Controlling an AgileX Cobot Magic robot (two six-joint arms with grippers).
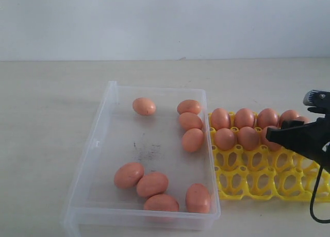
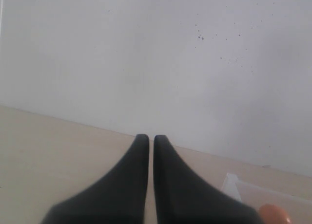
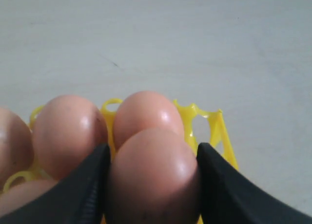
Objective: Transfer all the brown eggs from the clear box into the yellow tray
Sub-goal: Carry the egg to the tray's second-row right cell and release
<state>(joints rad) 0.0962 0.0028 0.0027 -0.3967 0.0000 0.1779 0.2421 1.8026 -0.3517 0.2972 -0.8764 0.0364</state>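
Eight brown eggs (image 1: 152,184) wait in the clear box (image 1: 95,144) beside the yellow tray (image 1: 258,196) — roughly seven seated; right gripper (image 3: 152,153) clasps another there, left gripper (image 2: 151,146) closed, empty.

Exterior view: raised, mid range, looking down over desk (image 1: 46,92) toward wall (image 1: 154,20). Right wrist view: just behind right end effector (image 3: 153,147), very close on brown egg (image 3: 156,175); yellow tray (image 3: 220,136) ahead of it, shared with exterior. Left wrist view: low behind left end effector (image 2: 147,139), facing wall; clear box (image 2: 253,192) corner shared.
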